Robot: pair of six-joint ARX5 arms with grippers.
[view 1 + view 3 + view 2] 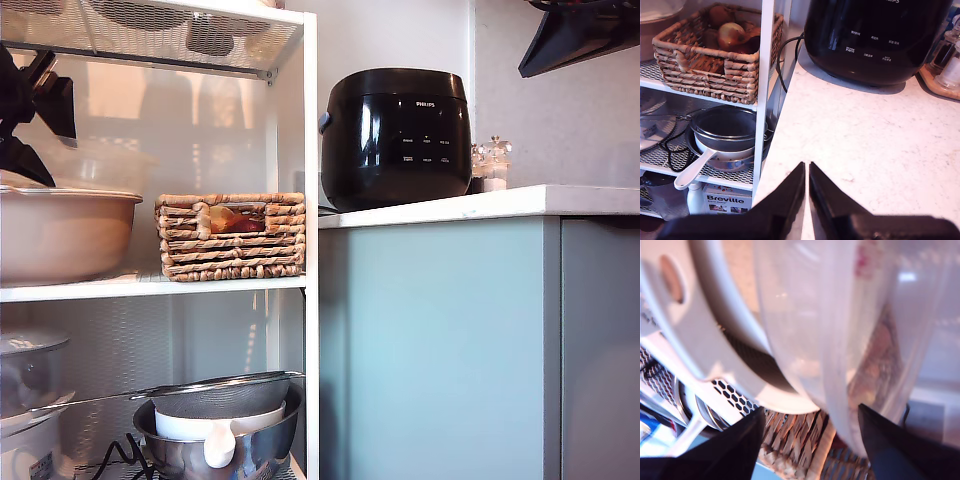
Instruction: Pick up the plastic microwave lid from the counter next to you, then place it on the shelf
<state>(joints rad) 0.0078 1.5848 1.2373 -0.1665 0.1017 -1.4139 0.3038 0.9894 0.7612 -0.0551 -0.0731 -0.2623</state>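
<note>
My first gripper (810,425) is hovering inside the shelf (150,288) bay, its fingers (735,445) standing apart with the rim of the plastic microwave lid (840,340) running down between them. Whether the pads are actually pressing on that rim cannot be told from the first wrist view; the jaws are showing daylight on both sides of the plastic. In the exterior view the lid (95,165) is sitting as a faint clear dome over the beige bowl (60,235), at the exterior view's left, with a black arm (30,110) reaching in above it.

The relation that matters: the lid's edge is lying directly ahead of and between the first fingers, its broad face spreading away from them over the bowl, and the woven basket (232,237) is lying just beyond the fingertips. Any release probably depends on the lid resting level first.

My second gripper (806,200) is hanging over the counter (865,130) with its fingers together and nothing between them, the black cooker (875,35) ahead, well apart from the lid. My first gripper is plainly the nearer one.
</note>
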